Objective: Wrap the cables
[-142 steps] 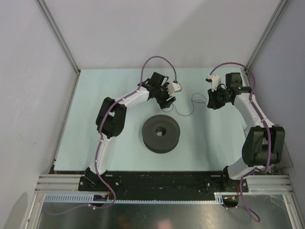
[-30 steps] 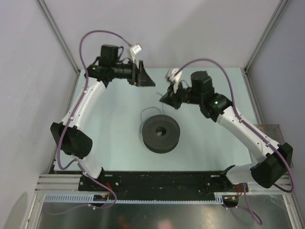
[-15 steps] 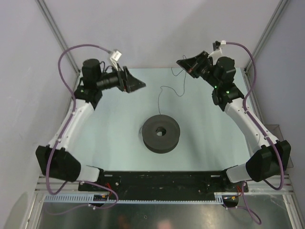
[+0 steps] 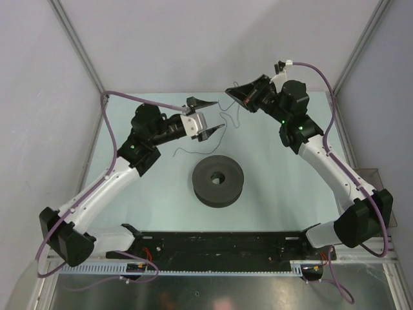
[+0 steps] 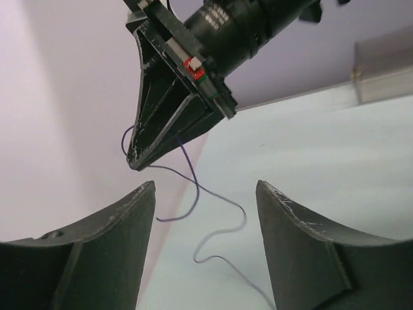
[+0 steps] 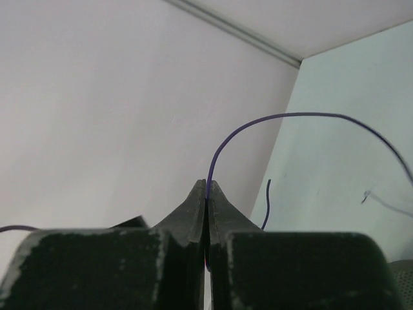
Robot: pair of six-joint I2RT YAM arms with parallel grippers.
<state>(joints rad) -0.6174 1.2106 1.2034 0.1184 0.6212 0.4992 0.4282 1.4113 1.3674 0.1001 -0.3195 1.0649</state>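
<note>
Fingers on the right arm, the right fingers (image 6: 206, 188), are clenched flat against each other and pinch the cable (image 6: 284, 116) at their very tips. From that pinch the thin dark purple cable rises, arches over to the right and runs out of the right wrist view; a short loose end (image 6: 266, 205) hangs just beside the tips. In the top view the right fingers (image 4: 228, 90) are raised over the far part of the counter (image 4: 284, 187), pointing left.

The left fingers (image 4: 219, 114) are spread wide apart and grasp nothing. They point right, toward the right fingers, and sit near them. In the left wrist view the cable (image 5: 219, 197) drops from the right fingers (image 5: 137, 161) in loose curls and shows in the gap between the left fingers (image 5: 205, 187), touching neither.

A faint further stretch of cable (image 4: 187, 151) shows between the left fingers and the spool (image 4: 218, 180). The round dark grey spool lies flat at the centre of the counter, apart from both sets of fingers.
</note>
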